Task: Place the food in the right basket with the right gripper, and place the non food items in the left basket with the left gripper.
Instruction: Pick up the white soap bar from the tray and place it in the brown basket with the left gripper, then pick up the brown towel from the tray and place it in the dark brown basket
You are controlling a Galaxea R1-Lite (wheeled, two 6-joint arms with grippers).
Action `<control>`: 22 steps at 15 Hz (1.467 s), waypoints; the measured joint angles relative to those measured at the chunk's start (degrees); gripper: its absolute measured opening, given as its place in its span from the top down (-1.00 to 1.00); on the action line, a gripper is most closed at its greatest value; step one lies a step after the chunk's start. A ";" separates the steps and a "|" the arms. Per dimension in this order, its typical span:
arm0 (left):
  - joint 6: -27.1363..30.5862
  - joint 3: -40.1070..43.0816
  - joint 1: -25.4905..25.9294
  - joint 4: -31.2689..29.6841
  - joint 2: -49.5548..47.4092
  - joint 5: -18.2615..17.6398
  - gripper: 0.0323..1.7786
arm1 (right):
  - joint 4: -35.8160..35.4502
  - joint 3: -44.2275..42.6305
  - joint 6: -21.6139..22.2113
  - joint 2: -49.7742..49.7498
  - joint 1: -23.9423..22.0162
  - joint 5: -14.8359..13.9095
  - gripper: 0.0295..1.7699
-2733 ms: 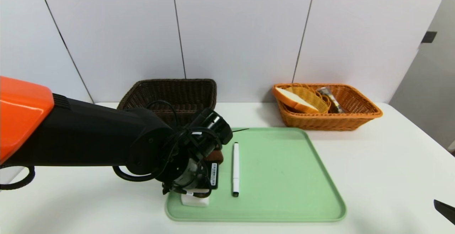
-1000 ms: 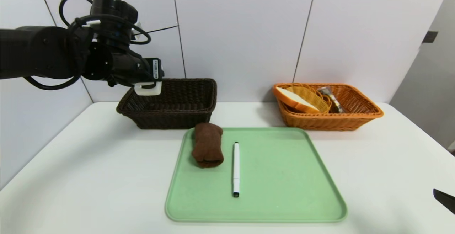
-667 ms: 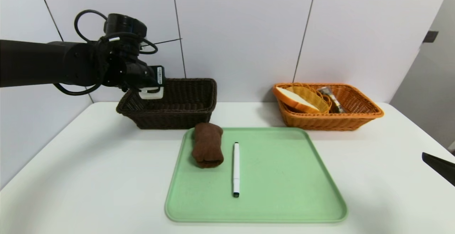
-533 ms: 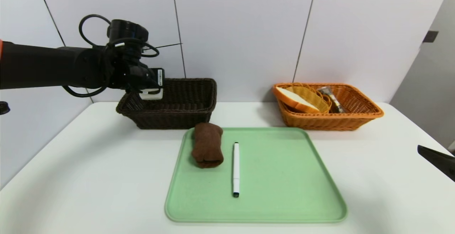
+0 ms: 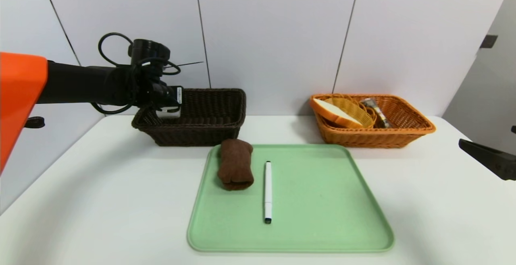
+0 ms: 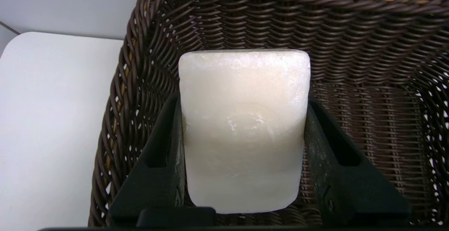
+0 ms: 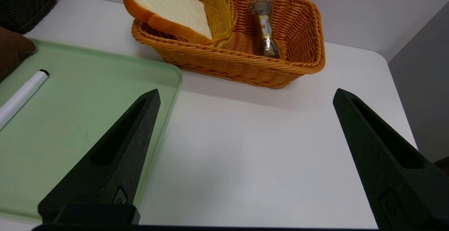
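My left gripper point(image 5: 169, 112) is shut on the white soap-like block point(image 6: 242, 125), holding it inside the left end of the dark brown left basket point(image 5: 209, 124), whose weave point(image 6: 368, 66) surrounds the block. The rolled brown cloth point(image 5: 235, 163) and the white marker pen point(image 5: 267, 190) lie on the green tray point(image 5: 322, 200). In the orange right basket point(image 5: 403, 134) rest the bread slice point(image 5: 334, 112), in its yellow wicker dish point(image 5: 356, 110), and the wrapped snack point(image 7: 266, 31). My right gripper point(image 7: 245, 96) stands open over bare table at the right, a finger point(image 5: 485, 158) showing at the edge.
The white table point(image 5: 100, 184) ends at a panelled wall behind both baskets. The tray edge point(image 7: 172, 97) runs well to the left of my right gripper. Bare tabletop lies left of the tray and in front of the orange basket.
My left arm carried the white block from the tray up and back, then lowered it into the dark basket's left end. The right gripper has edged further into view from the right.
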 joint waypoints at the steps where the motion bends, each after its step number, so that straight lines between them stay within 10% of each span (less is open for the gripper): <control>1: 0.02 -0.62 0.34 0.00 0.61 -0.01 -0.07 | -0.06 0.00 0.00 0.17 0.00 0.09 -0.92; 17: 2.34 -2.15 1.90 0.35 0.52 0.10 -0.70 | 0.48 0.78 -0.02 0.41 0.00 0.22 -0.92; 22: -1.76 -2.83 -6.84 12.21 -6.63 0.38 -0.80 | 0.37 1.99 -0.30 0.30 0.00 -0.06 -0.92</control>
